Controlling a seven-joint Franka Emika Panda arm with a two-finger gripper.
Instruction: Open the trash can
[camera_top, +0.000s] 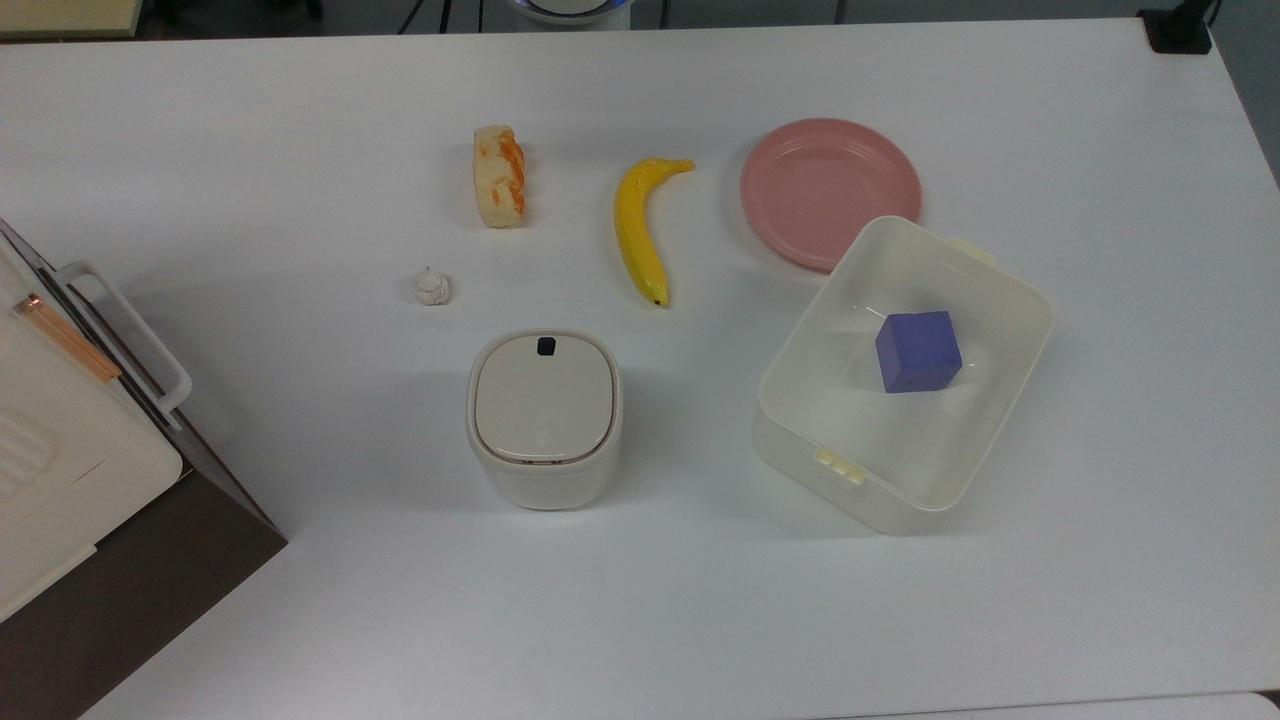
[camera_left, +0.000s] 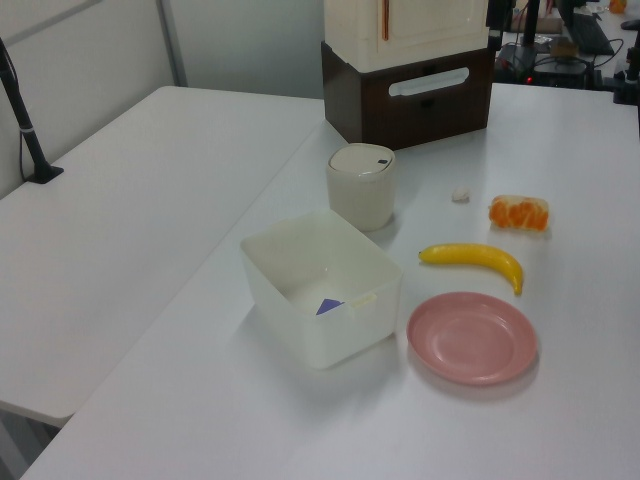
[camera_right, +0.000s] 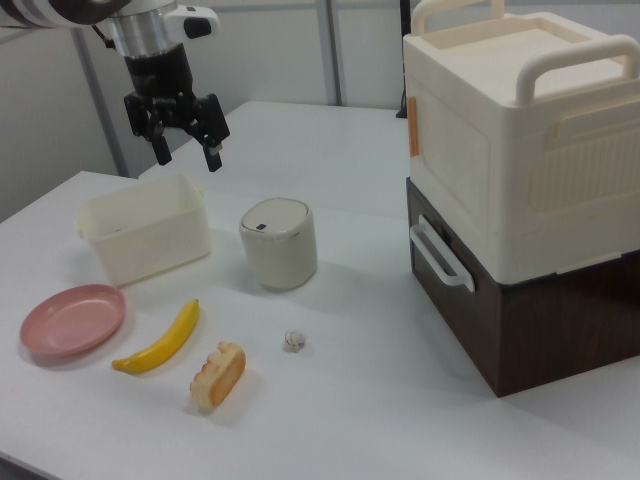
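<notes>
The trash can (camera_top: 544, 420) is a small cream-white bin with a beige lid lying flat and shut, and a small dark button (camera_top: 546, 345) at the lid's far edge. It stands near the middle of the table, also seen as the trash can (camera_left: 361, 186) and the trash can (camera_right: 278, 243). My gripper (camera_right: 187, 156) hangs high in the air in the right view, above and to the left of the can, over the tub. Its fingers are spread apart with nothing between them.
A translucent tub (camera_top: 905, 372) holding a purple cube (camera_top: 918, 351) sits at the top view's right of the can. A pink plate (camera_top: 829, 191), banana (camera_top: 641, 229), bread piece (camera_top: 499, 176) and small white lump (camera_top: 432, 288) lie beyond. A white-and-brown appliance (camera_top: 90, 440) stands at the left.
</notes>
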